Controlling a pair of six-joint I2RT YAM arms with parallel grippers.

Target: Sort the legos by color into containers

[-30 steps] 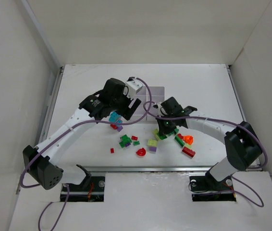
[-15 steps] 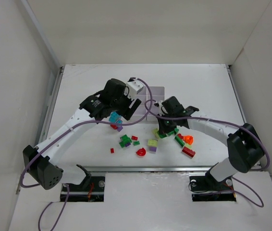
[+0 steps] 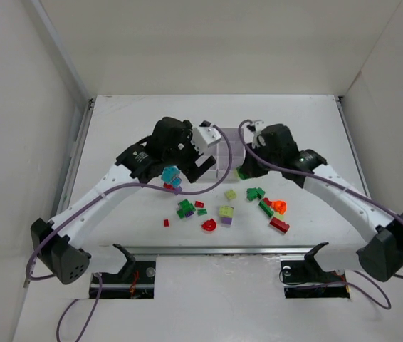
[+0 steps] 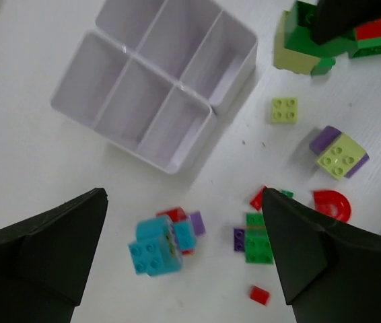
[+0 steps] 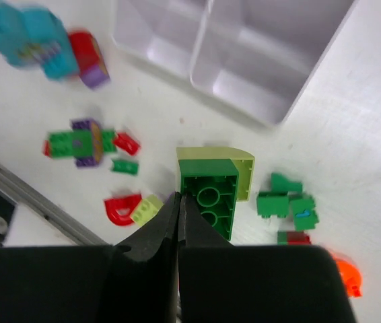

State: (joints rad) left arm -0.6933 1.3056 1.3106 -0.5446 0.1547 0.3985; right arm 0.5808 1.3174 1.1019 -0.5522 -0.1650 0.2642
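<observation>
Lifted away from the loose pile since the earlier view, the right gripper (image 5: 180,199) now hangs close to the tray. Its jaws are pinched together on a small green plastic brick (image 5: 209,202) with a yellow-green piece (image 5: 239,171) stuck behind it. Just ahead of its tips lies the white plastic tray of square compartments (image 5: 241,101), apparently empty. The brick is probably light, rigid and slick, best held across its flat side walls, and the studded joint might part if knocked. Further off, the left gripper (image 4: 184,256) spreads wide above a cyan brick cluster (image 4: 153,245).
</observation>
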